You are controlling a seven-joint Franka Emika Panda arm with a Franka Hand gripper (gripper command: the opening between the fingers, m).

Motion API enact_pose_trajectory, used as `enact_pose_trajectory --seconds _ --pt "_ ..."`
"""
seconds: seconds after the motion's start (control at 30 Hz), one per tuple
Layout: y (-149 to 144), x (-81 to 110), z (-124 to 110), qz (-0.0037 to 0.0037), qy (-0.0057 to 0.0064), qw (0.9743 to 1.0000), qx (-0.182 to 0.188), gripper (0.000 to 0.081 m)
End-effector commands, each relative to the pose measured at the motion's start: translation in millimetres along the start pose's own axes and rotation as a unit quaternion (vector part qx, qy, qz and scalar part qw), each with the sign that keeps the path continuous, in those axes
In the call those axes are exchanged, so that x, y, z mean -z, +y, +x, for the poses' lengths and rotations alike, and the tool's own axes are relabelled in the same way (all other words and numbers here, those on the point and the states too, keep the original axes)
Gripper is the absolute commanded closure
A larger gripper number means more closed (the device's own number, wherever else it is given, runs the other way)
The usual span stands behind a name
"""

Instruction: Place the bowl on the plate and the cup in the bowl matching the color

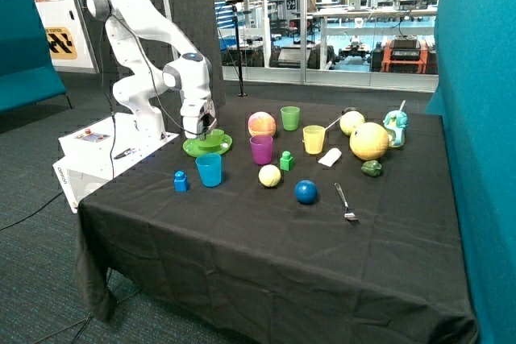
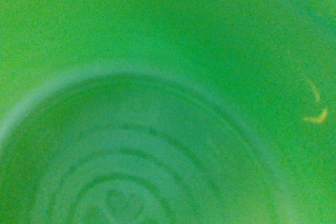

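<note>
The lime-green bowl (image 1: pixel 216 136) sits on the flat green plate (image 1: pixel 193 149) near the table's back corner by the robot base. My gripper (image 1: pixel 201 130) is down at the bowl, right over it, and hides part of it. The wrist view is filled by the bowl's green inside (image 2: pixel 168 77), with raised rings on its bottom. The translucent green cup (image 1: pixel 289 118) stands upright farther back on the table, beside a pink-orange ball (image 1: pixel 261 124), well apart from the gripper.
A blue cup (image 1: pixel 209 170) and a blue block (image 1: pixel 181 180) stand just in front of the plate. A purple cup (image 1: pixel 261 150), a yellow cup (image 1: pixel 314 139), a green block (image 1: pixel 286 160), balls and a fork (image 1: pixel 346 201) lie across the middle.
</note>
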State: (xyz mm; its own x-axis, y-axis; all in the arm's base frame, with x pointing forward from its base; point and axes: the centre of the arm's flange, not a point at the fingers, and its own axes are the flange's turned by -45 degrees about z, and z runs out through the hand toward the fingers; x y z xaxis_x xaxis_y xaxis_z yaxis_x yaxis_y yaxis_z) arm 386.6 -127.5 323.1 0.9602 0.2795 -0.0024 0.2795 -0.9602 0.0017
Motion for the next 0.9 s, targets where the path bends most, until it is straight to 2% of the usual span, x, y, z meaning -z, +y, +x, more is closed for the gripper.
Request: enact_pose_trajectory --seconds 0.0,0.07,0.13,0.2,0.67,0.87 --pt "-6 -4.1 2 0.00084 0.0012 1.0000 0.009 0.0591" --pt "-5 -3.7 1 0.00084 0.0012 1.0000 0.009 0.0435" --pt "-4 -3.1 0 0.00084 0.0012 0.9999 0.010 0.0330" --pt "-4 -2.7 0 0.00084 0.0012 0.9999 0.012 0.0276" --pt "-4 0.6 -2 0.00083 0.0012 0.9998 0.022 0.0063" --pt "-6 14.4 10 0.00081 0.0012 0.9995 0.033 0.0083"
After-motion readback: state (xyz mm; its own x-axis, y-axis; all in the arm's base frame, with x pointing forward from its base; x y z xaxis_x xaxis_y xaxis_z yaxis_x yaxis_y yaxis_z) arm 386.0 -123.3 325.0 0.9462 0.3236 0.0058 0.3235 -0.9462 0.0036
